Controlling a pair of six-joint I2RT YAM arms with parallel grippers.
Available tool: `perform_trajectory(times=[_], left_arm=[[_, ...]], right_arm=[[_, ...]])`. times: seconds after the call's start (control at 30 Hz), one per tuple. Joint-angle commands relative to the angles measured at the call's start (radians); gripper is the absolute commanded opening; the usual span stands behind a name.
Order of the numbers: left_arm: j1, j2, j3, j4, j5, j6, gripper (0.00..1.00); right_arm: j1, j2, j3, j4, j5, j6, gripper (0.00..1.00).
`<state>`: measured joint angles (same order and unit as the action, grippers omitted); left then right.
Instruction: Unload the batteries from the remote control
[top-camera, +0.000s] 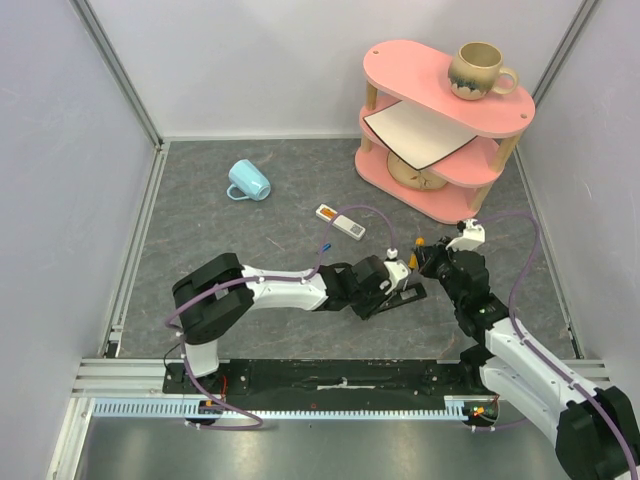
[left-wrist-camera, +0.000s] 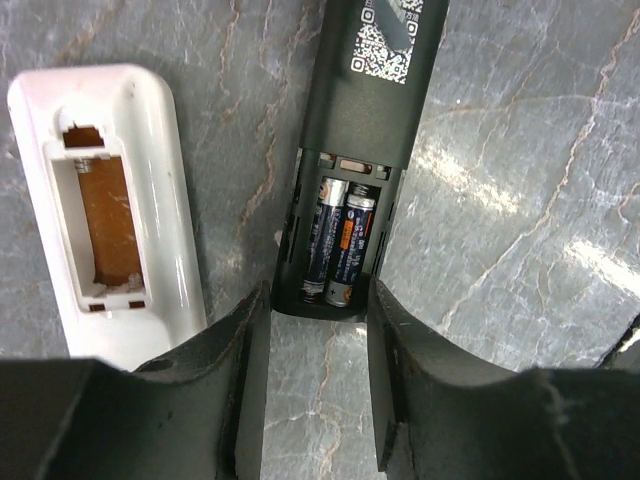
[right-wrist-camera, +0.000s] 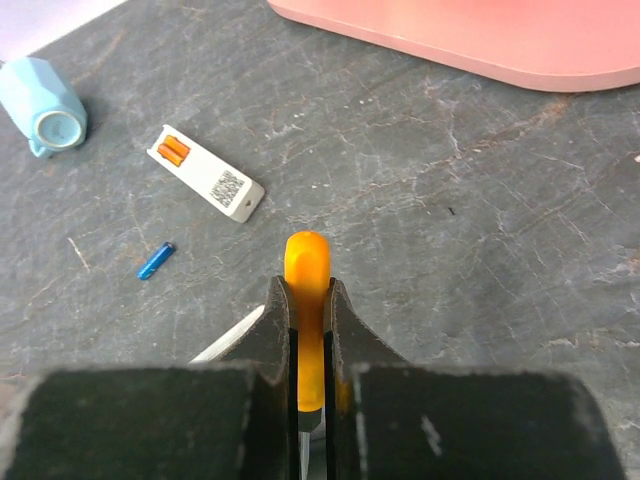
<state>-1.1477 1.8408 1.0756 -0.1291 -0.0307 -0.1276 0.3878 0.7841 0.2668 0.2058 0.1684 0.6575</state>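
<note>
A black remote control (left-wrist-camera: 365, 90) lies back-up with its compartment uncovered; two dark blue batteries (left-wrist-camera: 340, 245) sit side by side inside. My left gripper (left-wrist-camera: 318, 300) clasps the remote's near end between its fingertips; in the top view it (top-camera: 398, 285) is at mid-table. Beside it lies a white remote (left-wrist-camera: 150, 150) with an empty compartment. My right gripper (right-wrist-camera: 308, 290) is shut on the orange screwdriver handle (right-wrist-camera: 307, 255), close to the right of the left gripper. Farther off, another white remote (right-wrist-camera: 205, 172) holds orange batteries (right-wrist-camera: 172, 152), and a loose blue battery (right-wrist-camera: 155, 261) lies nearby.
A light blue mug (top-camera: 248, 181) lies on its side at the back left. A pink tiered shelf (top-camera: 400, 70) stands at the back right with a beige mug (top-camera: 478, 70) on top. Walls close in the grey table (top-camera: 200, 250) on three sides.
</note>
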Motion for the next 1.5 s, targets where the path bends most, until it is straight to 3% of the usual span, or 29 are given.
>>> perform_trajectory(times=[0.0, 0.07, 0.17, 0.27, 0.67, 0.73, 0.77, 0.8, 0.97, 1.33, 1.47], left_arm=[[-0.001, 0.061, 0.050, -0.043, -0.072, 0.092, 0.28], [0.000, 0.058, 0.037, -0.012, -0.074, 0.111, 0.29], [0.000, 0.052, -0.006, 0.042, -0.081, 0.102, 0.47], [0.000, 0.043, -0.025, 0.037, -0.066, 0.111, 0.53], [0.002, 0.020, -0.040, 0.032, 0.025, 0.100, 0.47], [0.002, 0.017, -0.037, 0.032, 0.050, 0.100, 0.53], [0.002, 0.015, -0.039, 0.036, 0.060, 0.103, 0.64], [0.000, 0.011, -0.040, 0.037, 0.061, 0.103, 0.68], [0.006, -0.017, -0.069, 0.066, 0.057, 0.109, 0.78], [0.039, 0.086, 0.058, 0.020, 0.138, 0.120, 0.79], [0.039, 0.074, 0.041, 0.026, 0.210, 0.115, 0.73]], right_arm=[[-0.001, -0.031, -0.040, 0.135, -0.056, -0.004, 0.00], [0.000, -0.028, -0.058, 0.168, -0.066, -0.002, 0.00], [0.008, -0.005, -0.055, 0.179, -0.078, -0.002, 0.00], [0.026, 0.010, -0.060, 0.201, -0.076, 0.002, 0.00], [0.217, 0.115, -0.052, 0.239, 0.101, 0.024, 0.00], [0.221, 0.121, -0.051, 0.238, 0.109, 0.027, 0.00], [0.220, 0.118, -0.051, 0.228, 0.112, 0.027, 0.00], [0.221, 0.115, -0.051, 0.224, 0.115, 0.025, 0.00], [0.221, 0.072, -0.055, 0.196, 0.134, 0.025, 0.00], [0.220, 0.070, -0.058, 0.190, 0.134, 0.024, 0.00], [0.221, 0.064, -0.055, 0.184, 0.134, 0.024, 0.00]])
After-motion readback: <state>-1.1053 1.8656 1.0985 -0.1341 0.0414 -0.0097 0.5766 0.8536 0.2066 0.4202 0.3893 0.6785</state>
